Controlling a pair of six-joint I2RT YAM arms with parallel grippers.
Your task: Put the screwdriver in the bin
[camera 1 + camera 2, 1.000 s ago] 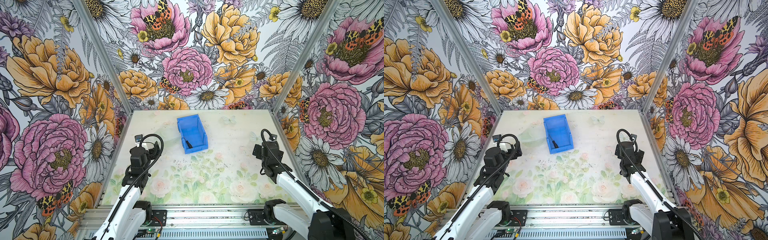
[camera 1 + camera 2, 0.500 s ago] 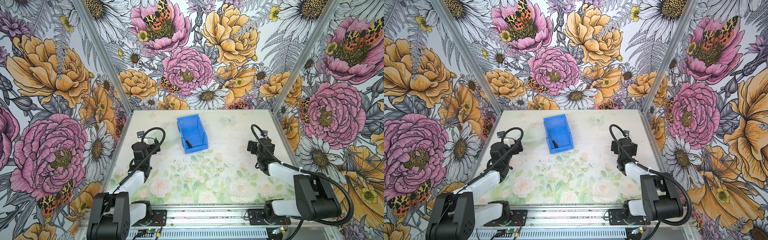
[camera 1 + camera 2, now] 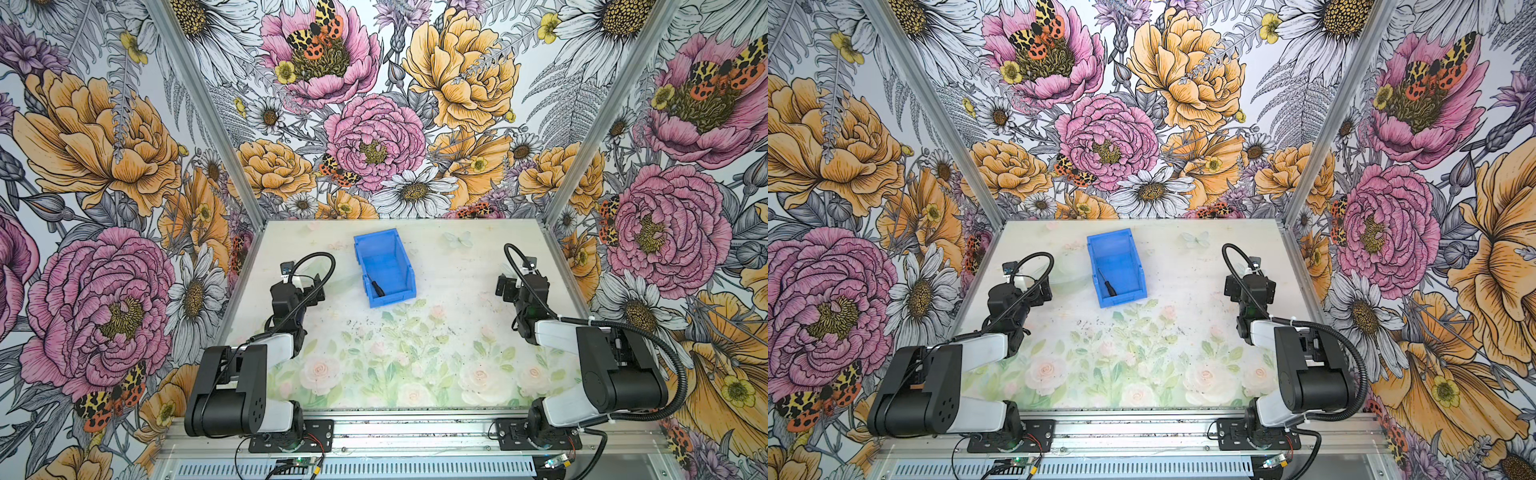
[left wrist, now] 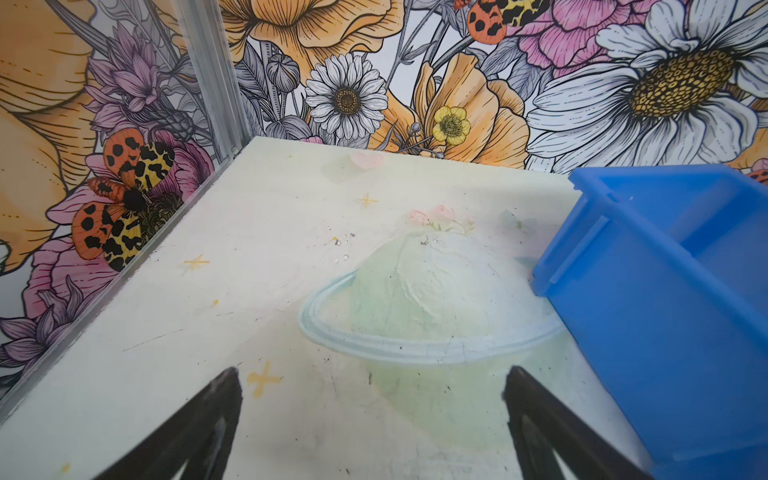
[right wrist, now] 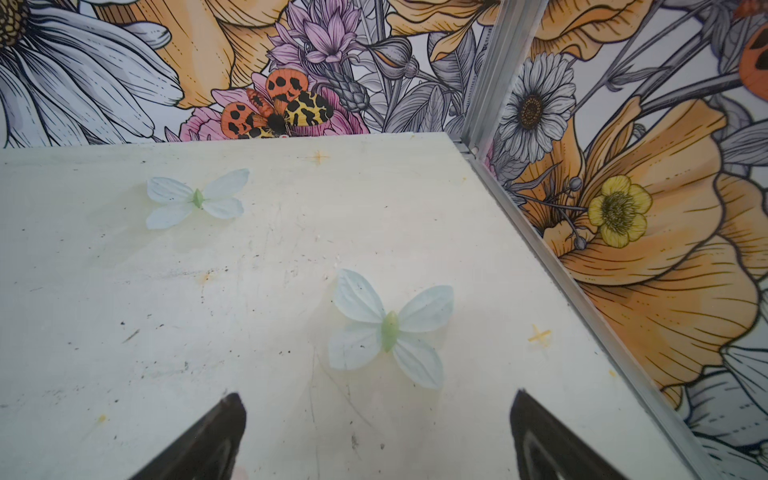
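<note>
The blue bin (image 3: 388, 262) (image 3: 1119, 255) stands on the table at the back, left of the middle. Inside it, near its lowered front end, lies the black-handled screwdriver (image 3: 376, 288) (image 3: 1107, 286). Left of the bin and apart from it, my left gripper (image 3: 309, 291) (image 3: 1038, 293) (image 4: 372, 374) is low over the table, open and empty. In the left wrist view the bin (image 4: 665, 332) shows beside one finger. My right gripper (image 3: 521, 283) (image 3: 1250, 286) (image 5: 378, 401) is at the right side, open, with nothing between its fingers.
Flowered walls with metal corner posts (image 3: 552, 208) close the table on three sides. A metal rail (image 3: 415, 432) with both arm bases runs along the front edge. Printed butterflies (image 5: 388, 328) and a printed planet (image 4: 428, 299) mark the table top.
Both arms have moved, elbows high at the front. Both grippers stay open. The screwdriver and bin have not moved.
</note>
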